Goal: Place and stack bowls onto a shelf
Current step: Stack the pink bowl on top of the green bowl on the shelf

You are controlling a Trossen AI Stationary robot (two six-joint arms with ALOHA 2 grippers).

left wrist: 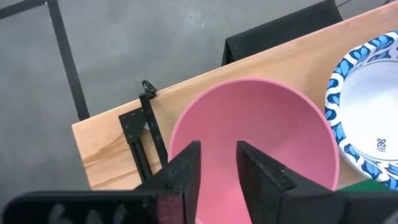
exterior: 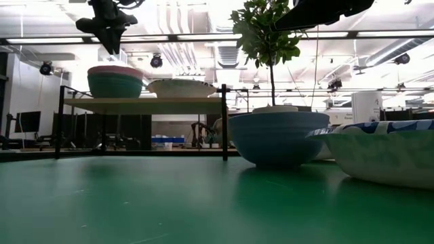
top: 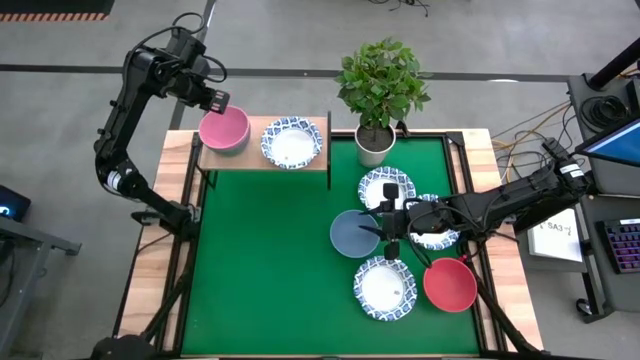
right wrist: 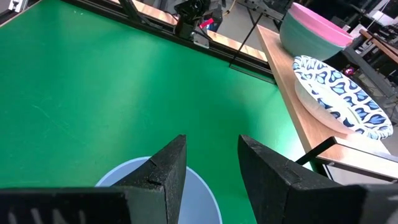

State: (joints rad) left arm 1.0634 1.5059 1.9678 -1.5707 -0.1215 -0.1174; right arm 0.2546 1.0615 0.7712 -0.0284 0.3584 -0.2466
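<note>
The light-wood shelf (top: 250,158) stands at the table's far left. On it a pink bowl (top: 223,129) sits nested in a light teal bowl (exterior: 114,85), beside a white blue-patterned bowl (top: 292,142). My left gripper (left wrist: 217,165) is open just above the pink bowl (left wrist: 261,130), clear of it (exterior: 108,37). A grey-blue bowl (top: 353,233) rests on the green table. My right gripper (top: 386,232) is open above its right rim (right wrist: 155,186), clear of it. Three patterned bowls (top: 386,186) (top: 437,236) (top: 384,288) and a red bowl (top: 450,284) lie around it.
A potted plant (top: 376,95) stands at the table's far edge, right of the shelf. The shelf's black metal frame (left wrist: 148,134) shows at its left end. The green table top (top: 260,270) lies bare at the near left.
</note>
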